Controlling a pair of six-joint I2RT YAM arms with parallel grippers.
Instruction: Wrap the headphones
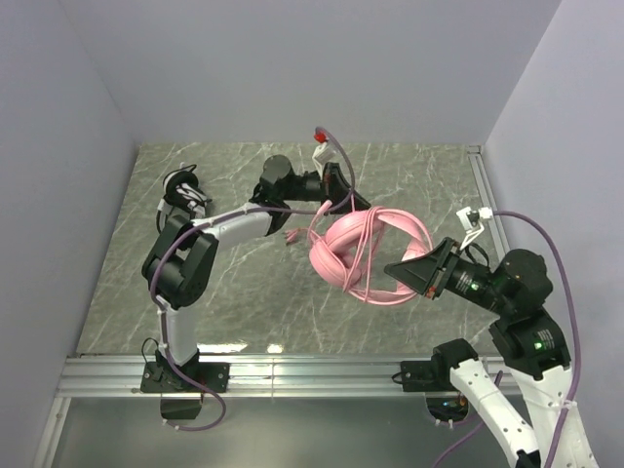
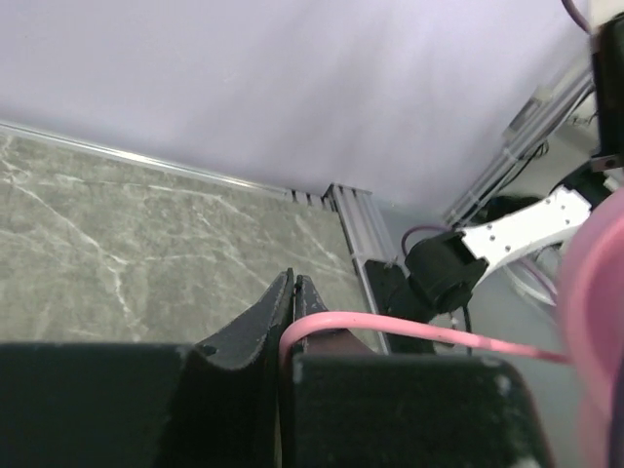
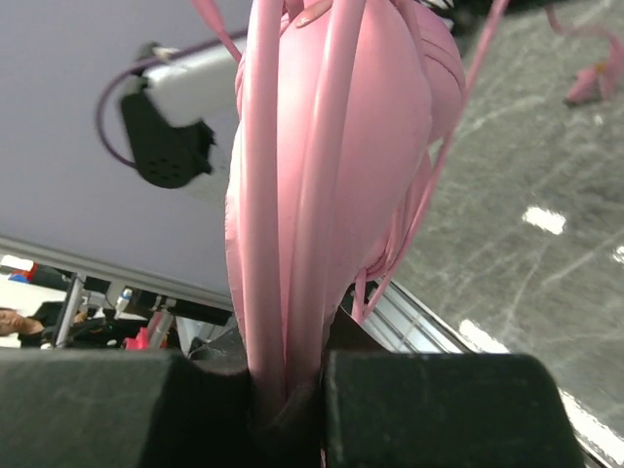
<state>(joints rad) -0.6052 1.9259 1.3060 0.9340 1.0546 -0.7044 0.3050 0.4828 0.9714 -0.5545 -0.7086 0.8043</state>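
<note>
The pink headphones point(image 1: 363, 255) hang above the middle of the marble table, with their pink cable looped several times round the headband. My right gripper point(image 1: 402, 273) is shut on the headband and its loops; in the right wrist view the pink bands point(image 3: 322, 175) run straight down into the right gripper point(image 3: 288, 390). My left gripper point(image 1: 341, 195) sits just behind the headset, shut on the pink cable point(image 2: 390, 330), which bends out between the jaws of the left gripper point(image 2: 292, 283) and runs right. The cable's plug end point(image 1: 290, 237) lies on the table. The black-and-white headphones point(image 1: 183, 193) rest at the back left.
An aluminium rail point(image 1: 485, 195) borders the table's right edge and another rail point(image 1: 292, 370) runs along the front by the arm bases. Grey walls close in the left, back and right. The left forearm point(image 1: 239, 224) stretches across the table's left half.
</note>
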